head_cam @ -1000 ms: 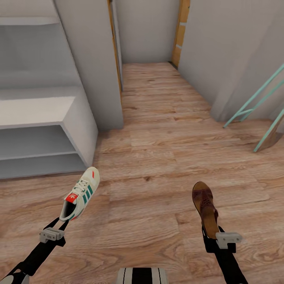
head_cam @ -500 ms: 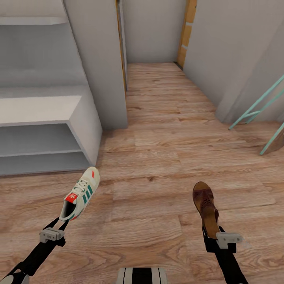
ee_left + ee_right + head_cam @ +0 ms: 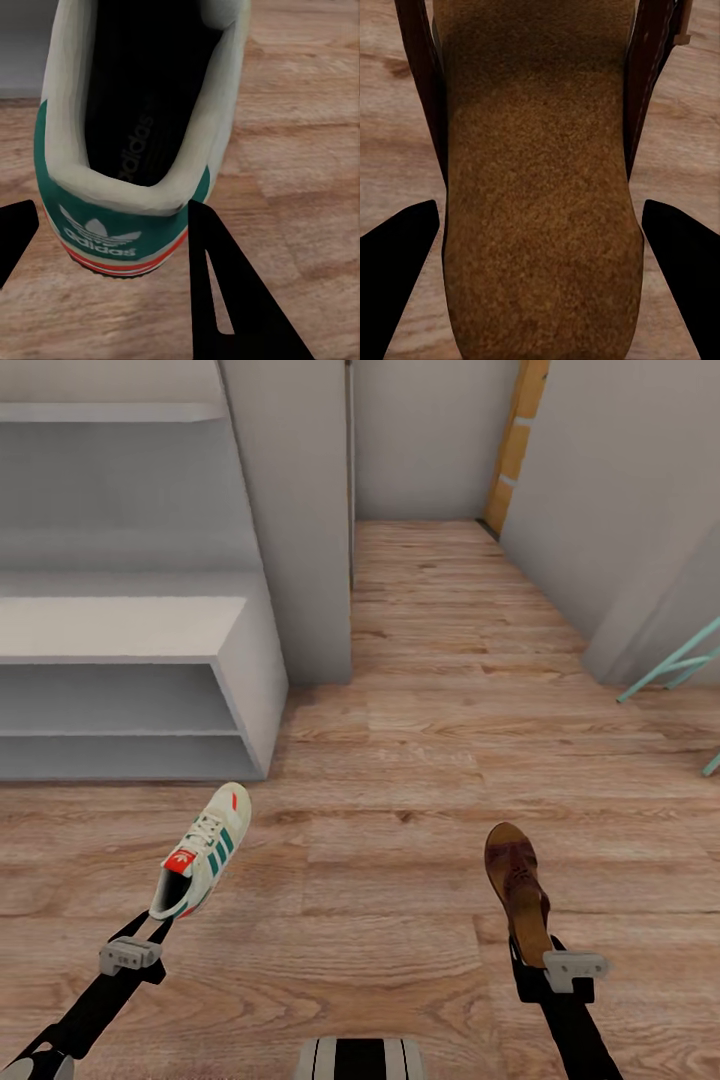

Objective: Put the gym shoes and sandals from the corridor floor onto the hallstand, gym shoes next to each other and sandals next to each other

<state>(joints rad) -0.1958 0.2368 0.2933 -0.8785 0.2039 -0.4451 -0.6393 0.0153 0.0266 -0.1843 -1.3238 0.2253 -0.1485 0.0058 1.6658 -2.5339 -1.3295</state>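
One gym shoe [image 3: 203, 850], cream with green stripes and an orange-red tongue patch, hangs toe-forward above the corridor floor [image 3: 420, 760]. My left gripper [image 3: 160, 926] is shut on its heel. In the left wrist view the heel [image 3: 124, 217] sits between the two dark fingers [image 3: 225, 300]. One brown sandal [image 3: 518, 888] hangs at the right, with my right gripper [image 3: 530, 958] shut on its heel end. Its tan footbed [image 3: 540, 187] lies between the fingers [image 3: 397, 262]. The pale grey hallstand [image 3: 120, 628] stands ahead to the left, top and shelves bare. The other shoe and sandal are out of view.
A grey wall pillar [image 3: 295, 510] rises just right of the hallstand. The corridor runs on to an orange door frame [image 3: 515, 445]. Teal frame legs [image 3: 670, 665] stand at the right edge. A grey upper shelf [image 3: 100, 410] hangs above the hallstand. My base [image 3: 360, 1058] shows below.
The whole picture has slid right, so the camera turned left and more of the hallstand shows. Both grippers hold the shoe and the sandal as before.
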